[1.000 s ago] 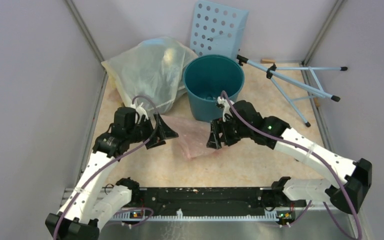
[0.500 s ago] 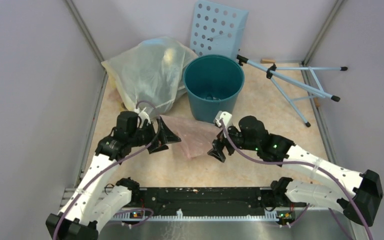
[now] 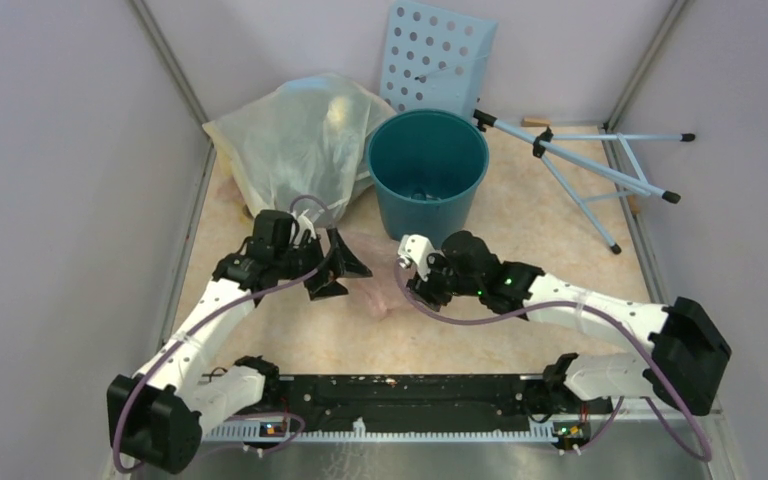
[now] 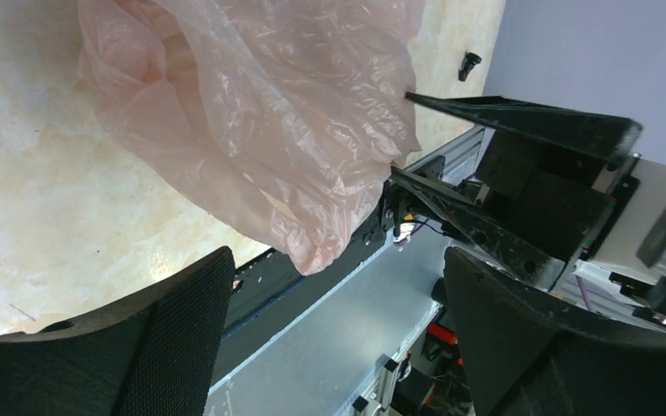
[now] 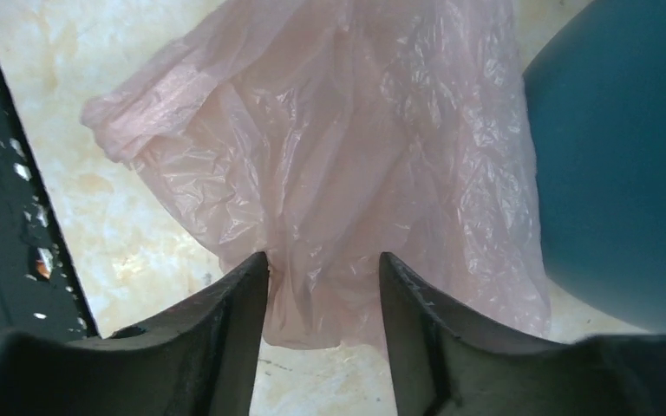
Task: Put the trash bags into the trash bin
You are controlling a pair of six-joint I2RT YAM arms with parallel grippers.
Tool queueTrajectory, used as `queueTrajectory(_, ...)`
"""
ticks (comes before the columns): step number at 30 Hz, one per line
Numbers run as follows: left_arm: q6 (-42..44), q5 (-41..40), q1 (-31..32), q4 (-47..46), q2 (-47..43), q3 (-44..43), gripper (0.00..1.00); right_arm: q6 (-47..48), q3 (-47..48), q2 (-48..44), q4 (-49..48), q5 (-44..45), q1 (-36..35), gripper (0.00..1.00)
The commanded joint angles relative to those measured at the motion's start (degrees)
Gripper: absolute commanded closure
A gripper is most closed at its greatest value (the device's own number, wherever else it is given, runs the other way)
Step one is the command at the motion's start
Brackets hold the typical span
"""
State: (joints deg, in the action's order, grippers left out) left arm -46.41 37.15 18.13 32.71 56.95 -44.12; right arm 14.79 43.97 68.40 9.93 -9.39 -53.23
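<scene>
My left gripper (image 3: 343,266) gapes wide, holding nothing. The thin, crinkly pale-pink plastic bag (image 3: 380,275) lies mid-table before the round teal-green plastic bin (image 3: 427,170). My right gripper (image 5: 323,295) straddles the bag's edge, jaws apart.

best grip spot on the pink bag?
Pinch the bunched near edge of the pink bag that already sits between the right tool's fingers, coming in low from the right. It stands puffed up and crumpled on the table; only gathered folds give purchase.
</scene>
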Motion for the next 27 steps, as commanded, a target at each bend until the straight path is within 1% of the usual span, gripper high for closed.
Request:
queueTrajectory(1, 1.69, 1.37, 0.24, -3.43, 2.86, -3.32, 0.06, 0.13, 4.01, 4.23, -1.14, -0.18, -0.90, 0.64)
queueTrajectory(2, 1.97, 1.09, 0.22, -3.03, 3.51, -4.61, 0.06, -1.01, 4.41, 4.48, -1.18, -1.03, -0.86, 0.79)
queueTrajectory(4, 2.03, 0.88, 0.24, -2.83, 4.55, -6.97, 0.07, -4.69, 6.01, 4.27, -0.33, -1.08, -0.87, 1.00)
queueTrajectory(7, 2.82, 1.50, 0.24, -2.83, 5.86, -9.68, 0.07, -12.18, 9.89, 3.13, 3.78, 0.34, -0.89, 1.00)
queueTrajectory(9, 4.85, 1.65, 0.30, -1.68, 6.67, -11.66, 0.09, -19.07, 12.99, 2.24, 7.87, 1.48, -0.72, 1.00)
queueTrajectory(11, 8.69, 2.59, 0.39, 0.49, 7.97, -15.19, 0.09, -26.10, 18.67, 3.39, 15.59, -1.19, 0.90, 1.00)
queueTrajectory(13, 12.92, 1.15, 0.74, 4.40, 8.62, -20.31, 0.07, -31.03, 25.01, 6.25, 23.91, -6.55, 2.79, 1.00)
queueTrajectory(16, 16.93, -3.33, 1.46, 6.48, 6.88, -25.16, 0.03, -33.20, 32.91, 10.55, 36.39, -7.32, 3.17, 1.00)
queueTrajectory(17, 17.83, -5.34, 1.91, 6.41, 5.96, -25.90, 0.02, -34.07, 33.78, 11.02, 38.04, -7.02, 3.45, 1.00)
queueTrajectory(19, 20.35, -9.04, 3.28, 6.37, 4.15, -26.88, 0.01, -36.83, 33.72, 10.65, 37.40, -8.67, 5.07, 1.00)
queueTrajectory(22, 24.66, -15.17, 6.96, 5.45, 1.27, -26.60, 0.01, -43.35, 31.79, 9.65, 32.11, -15.78, 8.81, 1.00)
queueTrajectory(25, 28.92, -20.01, 12.06, 1.52, -1.72, -23.10, 0.01, -47.86, 29.66, 9.37, 27.46, -18.73, 9.94, 1.00)
queueTrajectory(27, 31.46, -24.06, 17.14, -0.54, -3.01, -20.76, 0.01, -50.60, 28.00, 9.31, 24.77, -19.46, 10.10, 1.00)
